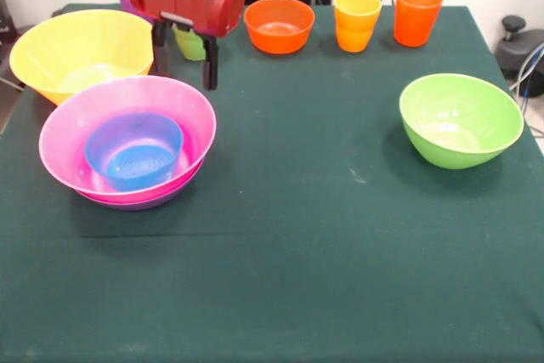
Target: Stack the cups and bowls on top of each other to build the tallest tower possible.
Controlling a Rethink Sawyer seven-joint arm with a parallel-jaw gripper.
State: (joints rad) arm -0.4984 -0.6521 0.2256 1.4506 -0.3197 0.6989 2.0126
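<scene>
dark green cloth (323,235) covers the table. front view, the only one: tower (127,146) at near left, blue bowl (136,152) nested in pink over purple. yellow bowl (81,50) just behind it, green bowl (461,119) well apart at right. orange bowl (279,25), yellow-orange cup (357,20) and orange cup (417,14) line the far edge. gripper (184,59) open, empty, by a green cup (190,43). pieces look light, stiff, slippery; judged best pinched at the rim.
</scene>
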